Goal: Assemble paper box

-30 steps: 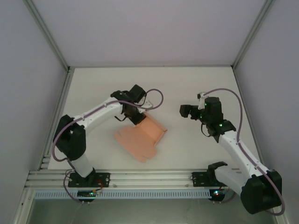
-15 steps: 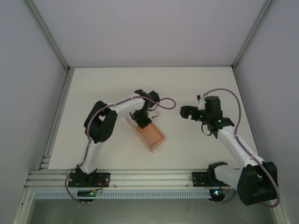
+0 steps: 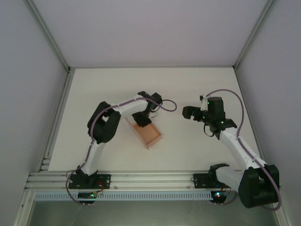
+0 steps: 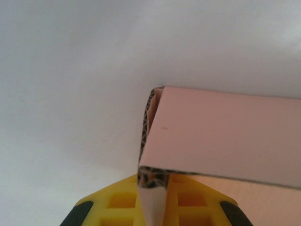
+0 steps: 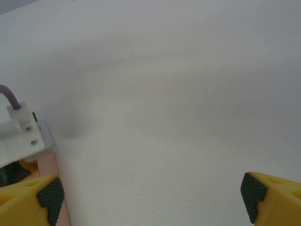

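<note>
Top external view: the paper box [image 3: 149,135] sat on the white table [image 3: 197,84], a little left of the middle. It was a low, salmon-pink card tray with its open side up, turned at an angle to the table's edges. The left gripper [image 3: 140,120] was at the box's far corner, its arm reaching in from the left.

In the left wrist view, that gripper [image 4: 153,207] had its yellow fingers [image 4: 117,205] pressed together on a thin upright wall of the box [image 4: 225,136]. The fluted cut edge of the card showed at the corner, just above the fingers.

The right gripper [image 3: 187,113] stood to the right of the box, well apart from it and pointing towards it, with nothing in it. In the right wrist view, this gripper [image 5: 150,202] had its two fingers [image 5: 270,197] spread wide, one in each bottom corner, and bare table lay between them. A sliver of pink card [image 5: 47,169] showed at the left edge, just under a white bracket [image 5: 21,139].
</note>
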`<state>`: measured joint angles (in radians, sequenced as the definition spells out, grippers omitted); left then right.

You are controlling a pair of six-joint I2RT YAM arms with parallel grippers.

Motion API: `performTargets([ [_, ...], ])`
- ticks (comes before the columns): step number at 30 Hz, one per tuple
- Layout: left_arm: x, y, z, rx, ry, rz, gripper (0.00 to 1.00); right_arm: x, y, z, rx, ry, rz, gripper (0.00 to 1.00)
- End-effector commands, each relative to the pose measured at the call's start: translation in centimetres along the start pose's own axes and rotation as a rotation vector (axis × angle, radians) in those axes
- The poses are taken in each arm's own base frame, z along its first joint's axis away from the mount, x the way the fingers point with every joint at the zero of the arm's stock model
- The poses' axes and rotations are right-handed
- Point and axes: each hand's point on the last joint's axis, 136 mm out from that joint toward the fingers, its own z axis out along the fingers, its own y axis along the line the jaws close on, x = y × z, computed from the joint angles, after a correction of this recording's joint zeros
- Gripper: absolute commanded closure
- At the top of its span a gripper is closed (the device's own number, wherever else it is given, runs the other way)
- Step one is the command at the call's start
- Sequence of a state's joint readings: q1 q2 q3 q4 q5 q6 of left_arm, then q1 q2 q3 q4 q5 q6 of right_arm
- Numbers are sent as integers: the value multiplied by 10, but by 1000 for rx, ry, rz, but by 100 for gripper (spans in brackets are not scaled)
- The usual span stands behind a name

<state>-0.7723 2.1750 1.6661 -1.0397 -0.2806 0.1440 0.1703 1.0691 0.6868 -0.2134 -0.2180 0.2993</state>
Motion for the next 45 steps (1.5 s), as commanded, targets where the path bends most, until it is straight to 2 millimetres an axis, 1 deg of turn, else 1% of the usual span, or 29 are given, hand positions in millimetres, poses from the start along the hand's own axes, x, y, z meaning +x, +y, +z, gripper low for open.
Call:
performTargets([
  [1, -11, 30, 22, -294, -26, -32, 100, -2, 0, -5, -5, -17, 12, 1],
  [4, -22, 26, 28, -458, -82, 77, 100, -2, -1, -5, -4, -16, 13, 1],
  [6, -24, 21, 32, -495, -99, 118, 100, -2, -2, -6, -2, -17, 19, 1],
  [8, -28, 12, 33, -420, -129, 102, 100, -2, -2, -6, -3, -20, 20, 1],
  [10, -38, 8, 26, -346, -194, 92, 100, -2, -1, -6, -7, -19, 21, 1],
  [11, -44, 6, 20, -315, -224, 114, 100, -2, -2, -7, -4, -21, 23, 1],
  [14, -68, 8, 2, -290, -305, 180, 63, -1, -2, -6, -9, -17, 25, 1],
  [15, -73, 12, -6, -304, -318, 198, 54, -1, -2, -6, -12, -14, 26, 1],
  [17, -83, 8, -26, -251, -363, 231, 44, -1, 0, -7, -21, -10, 28, 1],
  [19, -84, 4, -49, -203, -400, 265, 35, -1, 0, -7, -24, -9, 28, 1],
  [20, -81, 0, -62, -170, -420, 300, 33, -2, 0, -7, -21, -14, 24, 1],
  [22, -76, -4, -85, -139, -460, 346, 21, -2, -3, -7, -10, -17, 25, 1],
  [23, -74, -2, -98, -135, -486, 350, 18, -3, -4, -6, -9, -16, 25, 1],
  [24, -73, 0, -110, -137, -510, 352, 11, -3, -4, -6, -10, -17, 25, 1],
  [25, -70, 1, -123, -136, -534, 354, 1, -3, -5, -5, -12, -14, 27, 1],
  [27, -67, 7, -150, -147, -592, 334, 0, -3, -5, -2, -15, -11, 28, 1],
  [29, -64, 24, -178, -187, -665, 260, 0, -4, -3, 4, -33, -9, 23, 1],
  [30, -61, 36, -191, -212, -701, 202, 1, -9, -2, 7, -38, -19, -3, 1],
  [31, -56, 49, -204, -232, -735, 126, 0, -11, 2, 11, -59, -19, -59, 1],
  [32, -50, 62, -215, -241, -765, 44, 1, -11, 8, 16, -91, -8, -75, 1],
  [34, -31, 81, -227, -185, -816, -129, 1, -13, 28, 26, -175, 26, -157, 1],
  [35, -20, 92, -226, -162, -827, -219, 1, -11, 40, 32, -220, 46, -215, 1],
  [37, 7, 118, -215, -137, -824, -430, 1, -4, 72, 44, -329, 94, -383, 1],
  [39, 39, 135, -191, -74, -799, -617, 1, 13, 107, 58, -441, 163, -578, 1],
  [41, 68, 144, -162, -15, -782, -780, 1, 32, 136, 69, -591, 228, -793, 1],
  [42, 85, 148, -148, 6, -773, -863, 1, 39, 143, 81, -589, 267, -902, 1],
  [44, 113, 151, -123, 51, -763, -1000, 1, 51, 152, 97, -585, 343, -1103, 1],
  [45, 129, 151, -110, 79, -753, -1081, 1, 57, 156, 106, -590, 387, -1162, 1],
])
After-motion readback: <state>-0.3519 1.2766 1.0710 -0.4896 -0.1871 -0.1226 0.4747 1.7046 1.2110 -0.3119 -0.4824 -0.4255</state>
